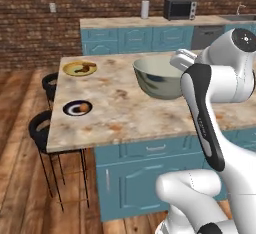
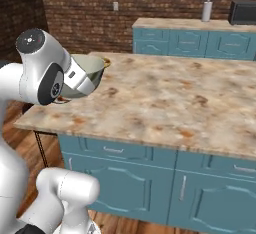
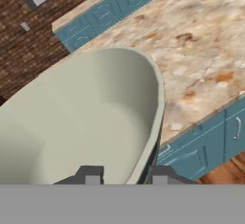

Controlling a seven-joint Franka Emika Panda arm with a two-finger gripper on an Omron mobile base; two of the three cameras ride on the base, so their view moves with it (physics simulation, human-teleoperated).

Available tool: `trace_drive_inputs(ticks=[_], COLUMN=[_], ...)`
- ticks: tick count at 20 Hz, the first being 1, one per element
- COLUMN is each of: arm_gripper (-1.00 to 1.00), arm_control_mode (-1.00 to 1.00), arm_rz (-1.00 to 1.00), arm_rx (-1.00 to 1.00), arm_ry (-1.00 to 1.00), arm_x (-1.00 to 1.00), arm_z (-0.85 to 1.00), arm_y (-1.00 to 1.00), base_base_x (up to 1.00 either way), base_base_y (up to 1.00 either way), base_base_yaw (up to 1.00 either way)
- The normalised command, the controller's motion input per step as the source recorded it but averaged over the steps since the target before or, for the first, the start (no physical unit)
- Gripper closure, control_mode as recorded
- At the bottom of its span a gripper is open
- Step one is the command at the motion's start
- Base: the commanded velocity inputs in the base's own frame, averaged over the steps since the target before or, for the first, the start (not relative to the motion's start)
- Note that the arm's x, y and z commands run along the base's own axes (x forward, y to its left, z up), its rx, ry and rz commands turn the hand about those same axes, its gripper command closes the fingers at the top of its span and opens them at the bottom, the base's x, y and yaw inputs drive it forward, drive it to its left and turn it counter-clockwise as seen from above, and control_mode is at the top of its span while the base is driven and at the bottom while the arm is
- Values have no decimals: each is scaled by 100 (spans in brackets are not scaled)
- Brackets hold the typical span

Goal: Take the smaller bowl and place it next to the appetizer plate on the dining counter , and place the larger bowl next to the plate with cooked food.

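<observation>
**Pincer clamped on large bowl rim above the tabletop**

Large bowl (image 1: 159,78) sits centre-right in the left base view, pale grey-green inside, tilted a bit, its right rim hidden behind the white arm. In the right base view the same bowl (image 2: 86,73) is at upper left, tucked against the wrist. Whether it touches the tabletop (image 1: 130,113) or hangs just above, cannot tell.

Hand view: bowl (image 3: 81,117) takes up the left and centre of frame, rim curving down to the bottom. Pincer (image 3: 123,177) at bottom centre, one dark fingertip (image 3: 89,175) inside the bowl, the other outside the wall, rim between them, so clamped on the bowl's rim.

Plates: in the left base view, a yellow-rimmed plate with brown cooked food (image 1: 79,68) at upper left of the tabletop, well apart from the bowl. A dark plate with a small round item (image 1: 77,108) at left middle, near the tabletop's left edge, also well apart from the bowl. In the right base view a sliver of the yellow plate (image 2: 106,61) peeks out just beside the bowl's rim.

Two black stools (image 1: 42,125) stand at the left side of the tabletop. Background, upper right of the left base view: paper towel roll (image 1: 145,8) and a dark microwave (image 1: 180,9) on the rear counter against the brick wall.
</observation>
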Motion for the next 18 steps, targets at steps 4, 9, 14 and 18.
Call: trace_drive_inputs(ticks=[4, 9, 14, 18], arm_gripper=[100, 100, 100, 100], arm_control_mode=[100, 100, 100, 100], arm_rz=[0, 0, 0, 0], arm_rx=[0, 0, 0, 0], arm_ry=[0, 0, 0, 0], arm_x=[0, 0, 0, 0], arm_z=[0, 0, 0, 0], arm_y=[0, 0, 0, 0], base_base_x=[0, 0, 0, 0], base_base_y=[100, 100, 100, 100], base_base_yaw=[-17, -18, -26, -29])
